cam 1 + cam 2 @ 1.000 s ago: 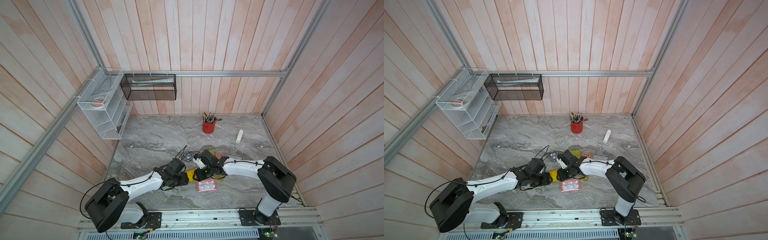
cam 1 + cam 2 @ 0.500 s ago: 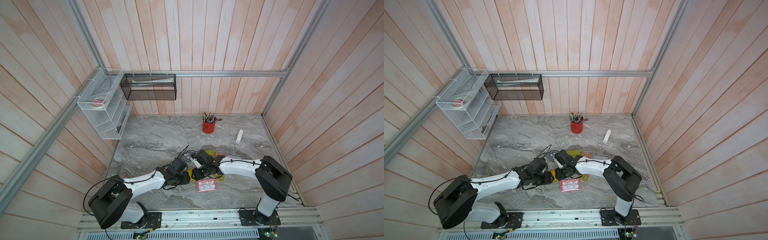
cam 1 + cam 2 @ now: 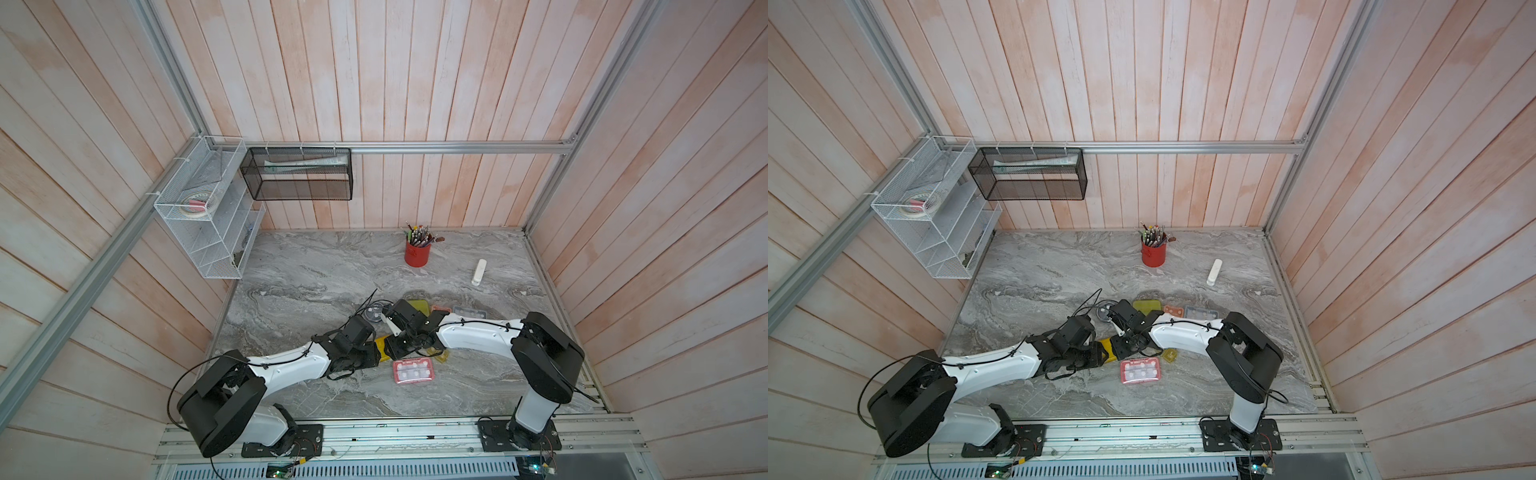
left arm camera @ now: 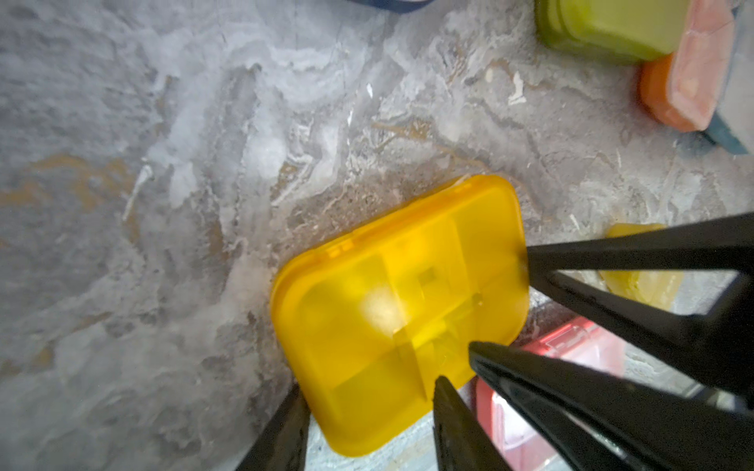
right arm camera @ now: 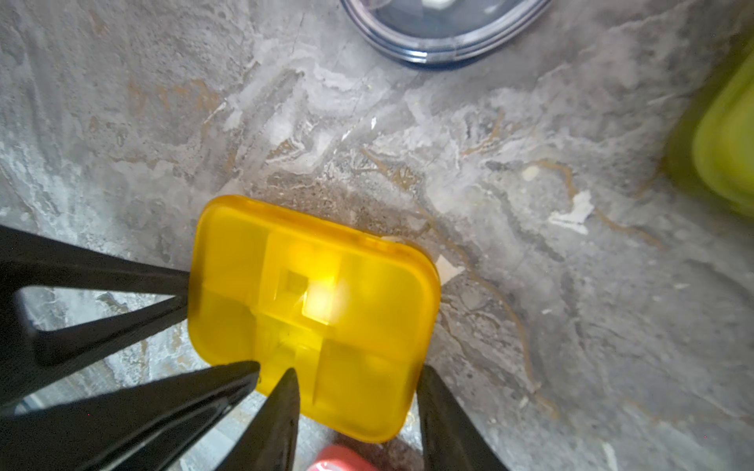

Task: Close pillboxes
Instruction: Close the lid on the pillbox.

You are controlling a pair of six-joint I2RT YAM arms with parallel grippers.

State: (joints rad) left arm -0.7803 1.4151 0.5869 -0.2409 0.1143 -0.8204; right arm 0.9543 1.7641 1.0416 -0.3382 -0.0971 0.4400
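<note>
Closer now, the left gripper (image 4: pixel 367 383) meets the right gripper (image 5: pixel 355 369) over the translucent yellow rectangular plastic pillbox (image 4: pixel 387 310), just beside the pink-red pillbox (image 3: pixel 414 371). Both jaws stand half apart, and I can't tell if either grips.

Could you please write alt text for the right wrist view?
A closed yellow pillbox lies on a grey table, with the right gripper and left gripper at its edges, jaws apart. A round dark pillbox and a lime pillbox sit nearby.

Left hand (image 3: pixel 369 358) and right hand (image 3: pixel 395 349) both at yellow pillbox (image 3: pixel 381 347), pink-red pillbox (image 3: pixel 414 371) just beside
</note>
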